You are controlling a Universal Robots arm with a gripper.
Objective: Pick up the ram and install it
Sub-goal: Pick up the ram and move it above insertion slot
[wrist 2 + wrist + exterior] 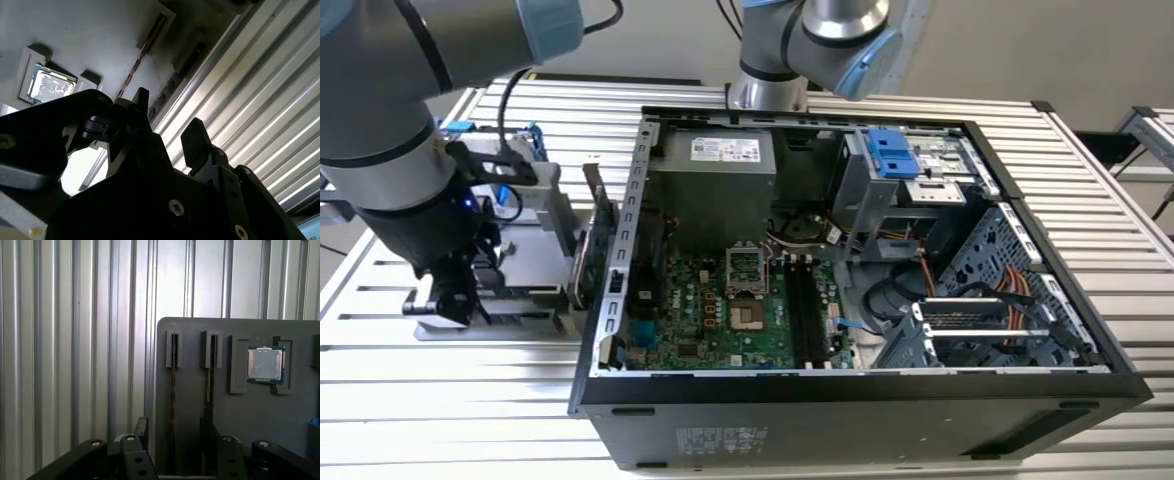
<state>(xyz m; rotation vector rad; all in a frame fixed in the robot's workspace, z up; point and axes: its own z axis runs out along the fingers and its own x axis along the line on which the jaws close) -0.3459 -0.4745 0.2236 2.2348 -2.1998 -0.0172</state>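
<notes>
The ram (173, 385) stood on its thin edge in a narrow slot of a grey tray (250, 415), in the slot nearest one side edge of that tray. A second stick (210, 380) stood the same way in the next slot, and a square processor chip (265, 365) lay flat in a pocket further along. In the exterior view the tray sat on the ribbed metal tabletop (454, 400) near its edge at the exterior view's left, just beside the open computer case (854, 400), which filled the middle of the tabletop. The green board (720, 320) lay flat inside the case, with long black slots (803, 310) running across it. The arm reached down over the tray, and the gripper (447, 300) hung low above it, outside the case. In both wrist views the gripper (174, 429) (170, 117) had its two dark fingers (141, 426) spread apart with nothing clamped between them. In the first wrist view the fingers lined up on either side of the slot holding the ram. Whether a fingertip touched the ram or the tray could not be told.
</notes>
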